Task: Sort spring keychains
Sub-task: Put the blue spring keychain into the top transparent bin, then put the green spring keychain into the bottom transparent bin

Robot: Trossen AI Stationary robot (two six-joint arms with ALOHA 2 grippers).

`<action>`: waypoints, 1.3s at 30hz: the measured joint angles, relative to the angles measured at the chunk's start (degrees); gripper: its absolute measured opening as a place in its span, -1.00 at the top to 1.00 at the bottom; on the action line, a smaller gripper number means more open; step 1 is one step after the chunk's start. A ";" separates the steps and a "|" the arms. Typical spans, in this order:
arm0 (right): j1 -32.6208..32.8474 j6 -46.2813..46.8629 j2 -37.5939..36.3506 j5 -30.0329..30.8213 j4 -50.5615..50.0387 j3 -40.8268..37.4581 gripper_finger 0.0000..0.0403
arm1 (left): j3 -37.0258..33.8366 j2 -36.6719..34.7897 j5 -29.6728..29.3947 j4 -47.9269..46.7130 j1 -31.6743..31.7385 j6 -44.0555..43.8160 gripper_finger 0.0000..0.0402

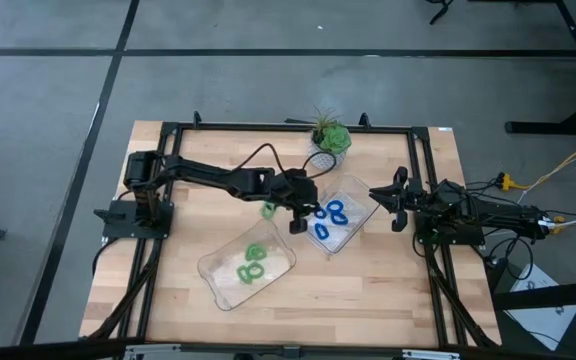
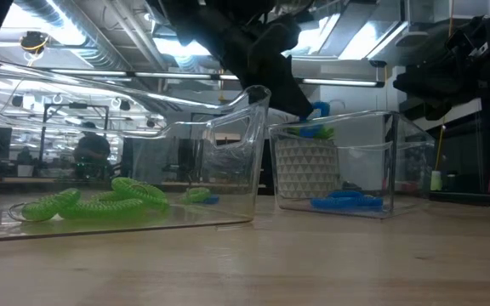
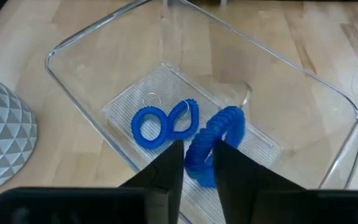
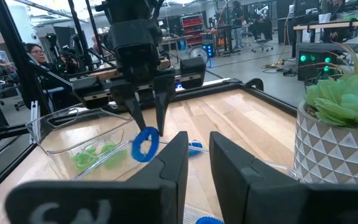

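My left gripper (image 1: pixel 303 212) is over the right clear tray (image 1: pixel 360 192), shut on a bright blue spring keychain (image 3: pixel 215 144). Other blue keychains (image 3: pixel 163 124) lie on that tray's floor under it. The left clear tray (image 1: pixel 218 272) holds green keychains (image 1: pixel 252 262). One more green keychain (image 1: pixel 270 210) lies on the table between the trays. My right gripper (image 1: pixel 388 197) waits at the table's right side, beside the right tray, narrowly open and empty. My left gripper pinches the blue keychain's coil between its two fingers (image 3: pixel 166 165), at the loop's upper part (image 4: pixel 146 132). The fingers point down from above. The loop hangs below the fingertips, clear of the tray floor, as the low view (image 2: pixel 320 110) also shows.
A potted green plant (image 1: pixel 331 137) in a grey patterned pot stands at the far edge, just behind the right tray. A black frame (image 1: pixel 268 128) runs around the work area. Bare wood lies along the table's near edge. People show in the room beyond.
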 joint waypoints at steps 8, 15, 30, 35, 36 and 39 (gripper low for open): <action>-0.02 0.00 0.00 0.00 0.00 0.00 0.67 | 0.00 -0.38 0.03 -0.19 1.42 -2.72 0.30; -0.01 0.00 -0.02 0.00 0.01 0.00 0.67 | 0.00 -4.29 0.07 -0.08 3.10 -1.63 0.15; -0.02 0.00 -0.01 0.00 0.00 0.00 0.67 | 0.02 -19.02 -4.99 -16.39 7.10 0.30 0.25; -0.01 0.00 0.00 0.00 0.00 0.00 0.67 | 0.02 -20.93 -7.15 -27.80 7.14 -2.23 0.25; 0.00 0.00 -0.01 0.00 0.00 0.00 0.67 | 0.02 -21.06 -7.27 -29.38 7.12 -2.90 0.25; -0.02 0.00 0.00 0.00 0.00 0.00 0.67 | 0.00 -21.07 -7.05 -33.41 7.09 -4.35 0.25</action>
